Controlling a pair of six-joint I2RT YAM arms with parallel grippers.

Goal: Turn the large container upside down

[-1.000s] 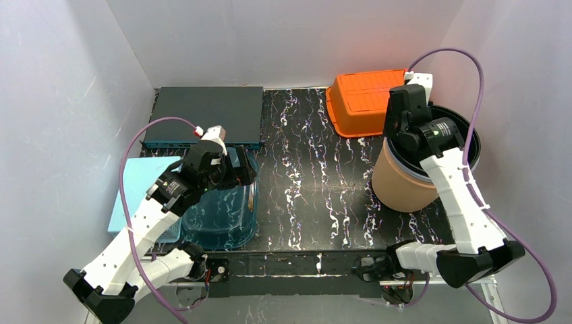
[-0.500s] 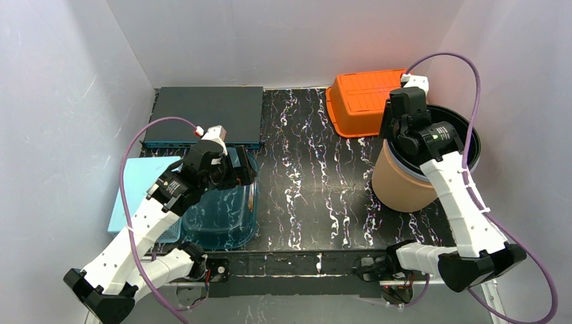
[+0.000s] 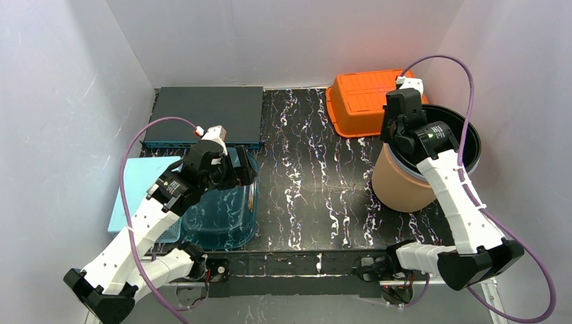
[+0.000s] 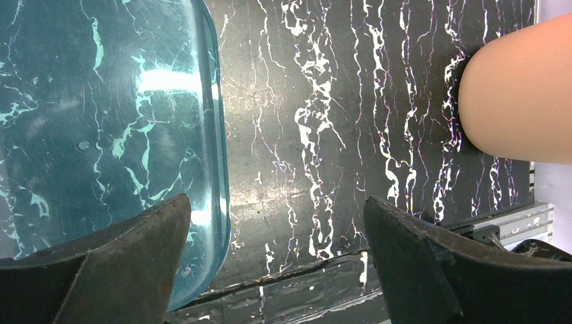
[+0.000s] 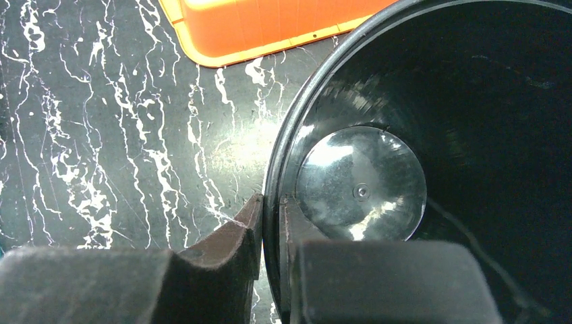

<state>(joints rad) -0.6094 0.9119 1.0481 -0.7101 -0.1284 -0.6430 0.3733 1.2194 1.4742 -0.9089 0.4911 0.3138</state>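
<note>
Black container rim (image 5: pixel 272 177) between right fingers (image 5: pixel 229 248)

Bright, even overhead light — white glare on the blue tub (image 4: pixel 162 81) and bucket (image 5: pixel 361 182); fingers (image 4: pixel 128 253) in 2 wrist views look soft.

Matte black wedge-shaped fingers (image 4: pixel 121 263), scuffed edges; behind them white-shelled left arm (image 3: pixel 145 223) and right arm (image 3: pixel 459 196), black joints and bases; thin purple cable (image 3: pixel 122 182) per arm.
</note>
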